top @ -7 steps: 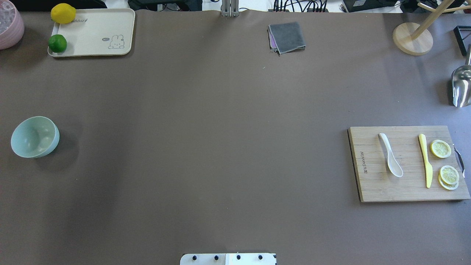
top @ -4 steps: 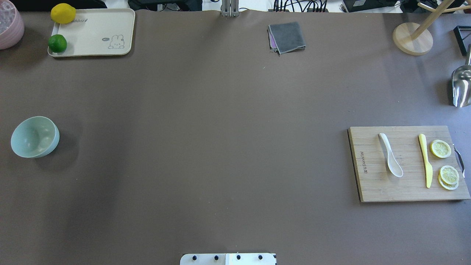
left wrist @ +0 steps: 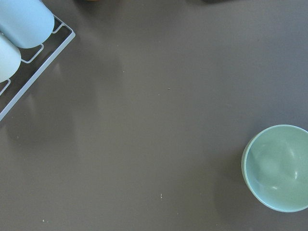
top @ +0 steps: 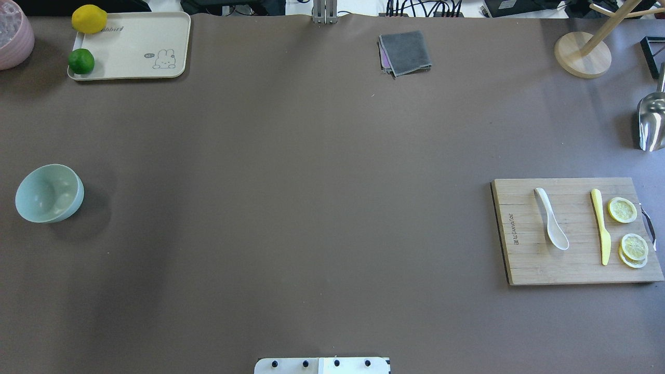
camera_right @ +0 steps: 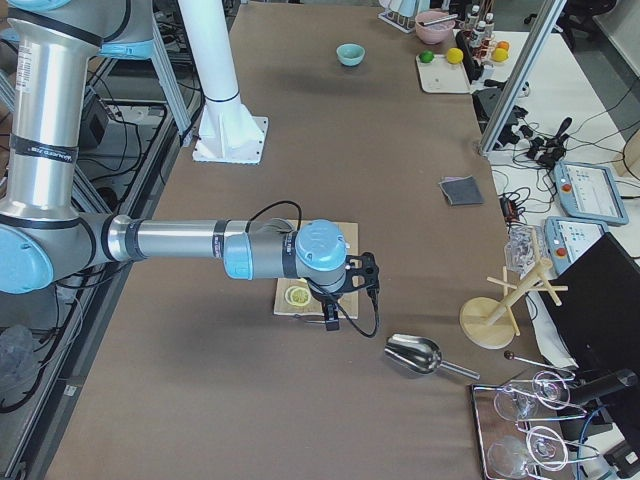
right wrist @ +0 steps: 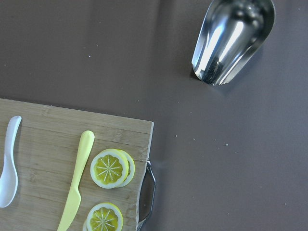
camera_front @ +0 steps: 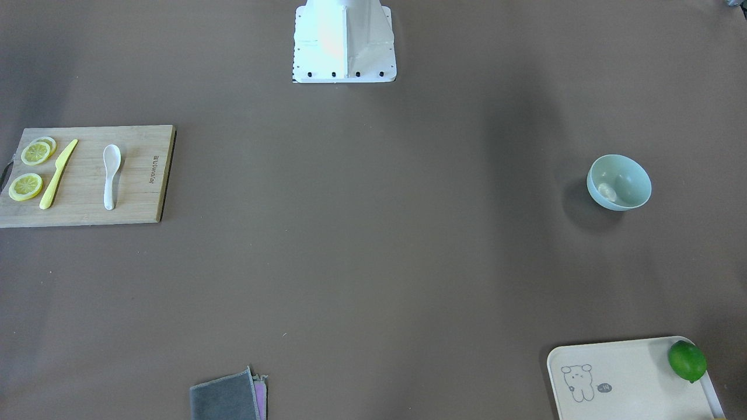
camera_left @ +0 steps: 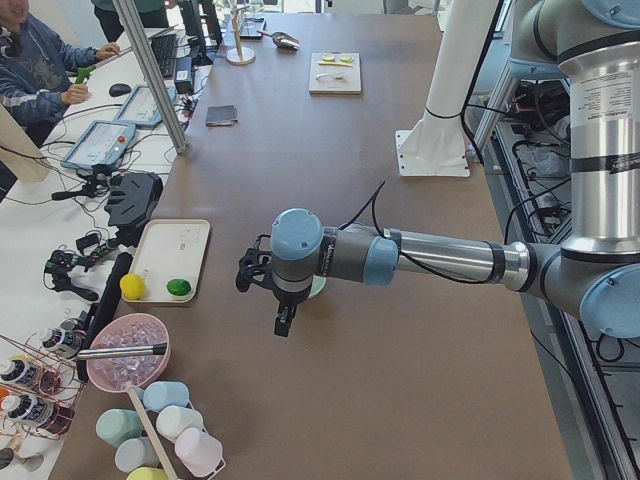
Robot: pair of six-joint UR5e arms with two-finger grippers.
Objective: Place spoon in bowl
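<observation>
Overhead exterior view, for you: spoon (top: 550, 218) flat on board (top: 524, 259) at the counter's (top: 311, 208) right end, long axis near-to-far, scoop toward the robot's side, handle away; bowl (top: 49, 193) well apart, far left; both pincers out of view; whether either is apart or together you cannot tell.

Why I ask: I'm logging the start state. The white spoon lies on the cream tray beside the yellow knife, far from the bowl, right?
No. The overhead exterior view shows the spoon on the wooden cutting board, not the cream tray. It does lie beside the yellow knife, far from the bowl.
</observation>
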